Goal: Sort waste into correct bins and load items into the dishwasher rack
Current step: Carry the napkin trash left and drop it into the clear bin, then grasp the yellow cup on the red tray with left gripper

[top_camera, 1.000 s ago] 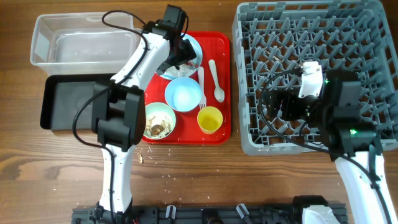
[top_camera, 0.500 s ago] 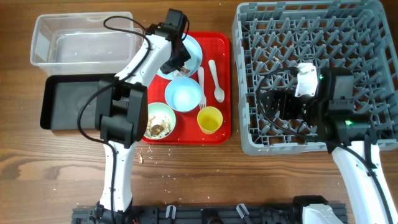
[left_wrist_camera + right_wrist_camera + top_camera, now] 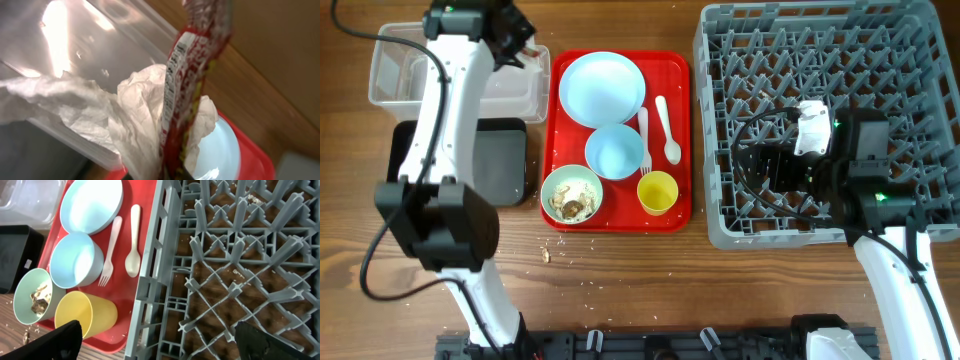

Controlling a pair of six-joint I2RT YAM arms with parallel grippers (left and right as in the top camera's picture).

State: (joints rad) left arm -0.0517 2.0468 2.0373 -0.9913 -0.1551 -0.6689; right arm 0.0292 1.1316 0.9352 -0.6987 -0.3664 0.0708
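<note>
Little is done yet, from where I stand. The left gripper (image 3: 515,40) is clamped on the red-and-white wrapper (image 3: 192,90), with the crumpled napkin (image 3: 135,125) pinched in alongside. Both hang above the clear tub (image 3: 390,75), not yet dropped. The black tray (image 3: 507,165) beside the tub looks bare.

Everything else waits on the red tray (image 3: 680,75): the plate (image 3: 601,89), the blue bowl (image 3: 616,151), the yellow cup (image 3: 657,192), and the fork (image 3: 643,140) and spoon (image 3: 667,130) lying side by side. The green bowl (image 3: 571,193) has food scraps in it. The rack (image 3: 720,60) holds no dishes, only a few specks on its floor. The right gripper (image 3: 160,340) hovers over the rack's near side, its fingers spread wide and holding nothing. I'd judge that the scraps and all six items are left to do.

The table (image 3: 720,290) is brown wood, with crumbs (image 3: 548,253) scattered near the red tray's front corner. Nothing of the room beyond it shows.
</note>
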